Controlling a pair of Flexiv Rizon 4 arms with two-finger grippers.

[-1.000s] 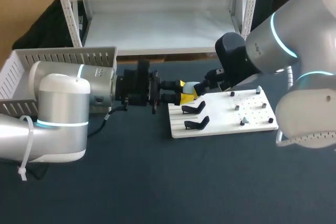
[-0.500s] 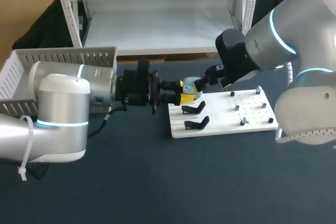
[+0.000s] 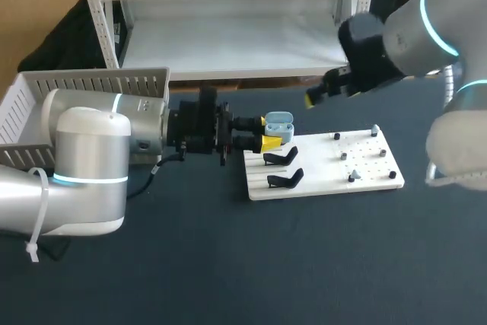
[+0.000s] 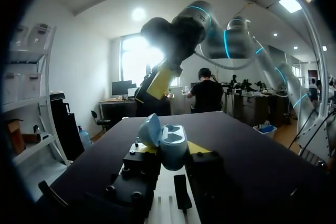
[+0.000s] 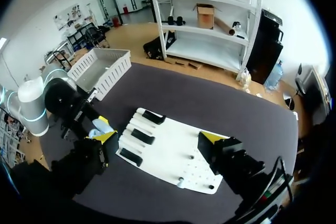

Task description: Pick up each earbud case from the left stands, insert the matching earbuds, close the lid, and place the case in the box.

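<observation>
Open case — in left tool

The counter presents a dark, matte blue-grey surface that extends across the full working area. A white rectangular board lies flat on the counter, right of centre, with its long edges slightly skewed to the counter's front edge. The right half of the board carries a grid of small holes. Several short dark pegs stand upright in this grid, well apart from one another.
</observation>
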